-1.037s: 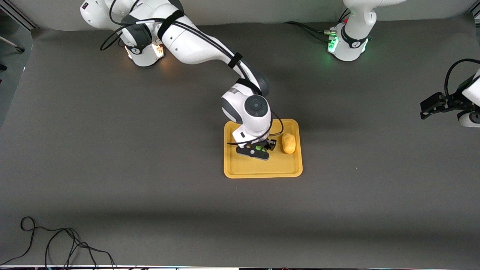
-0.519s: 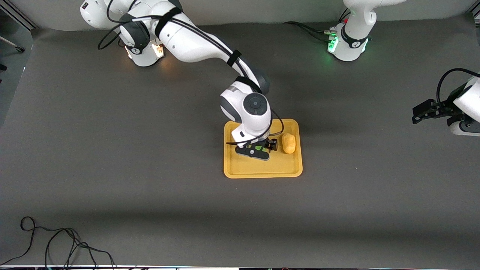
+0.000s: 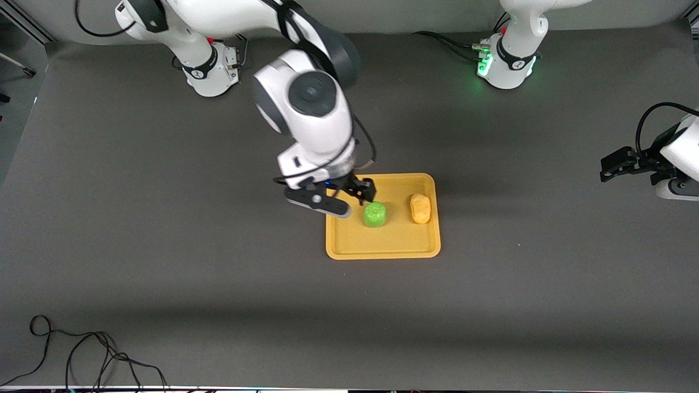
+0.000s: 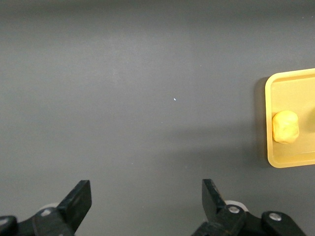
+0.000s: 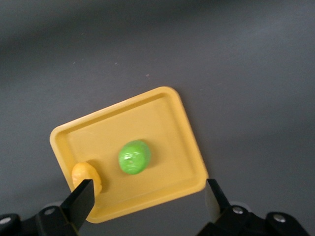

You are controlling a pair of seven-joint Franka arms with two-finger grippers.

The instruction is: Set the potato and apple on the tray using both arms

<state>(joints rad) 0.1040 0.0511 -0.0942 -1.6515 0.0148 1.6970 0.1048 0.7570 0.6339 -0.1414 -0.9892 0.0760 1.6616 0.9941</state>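
The yellow-orange tray (image 3: 382, 245) lies mid-table. The green apple (image 3: 375, 214) sits on it, with the yellow-orange potato (image 3: 420, 208) beside it toward the left arm's end. My right gripper (image 3: 357, 192) is open and empty, raised over the tray's edge at the right arm's end. Its wrist view looks down on the apple (image 5: 134, 157), the potato (image 5: 86, 177) and the tray (image 5: 162, 123) from between its open fingers (image 5: 147, 201). My left gripper (image 3: 607, 168) waits, open and empty, at the left arm's end of the table; its wrist view (image 4: 146, 196) shows the potato (image 4: 285, 126) on the tray (image 4: 269, 142).
A black cable (image 3: 82, 355) lies coiled at the table's near corner at the right arm's end. Cables (image 3: 453, 43) run to the left arm's green-lit base (image 3: 508, 63). Bare dark mat surrounds the tray.
My right gripper has let go of the apple, which now rests on the tray, and has risen and drawn back toward its base. The left gripper shifted slightly, then held still.
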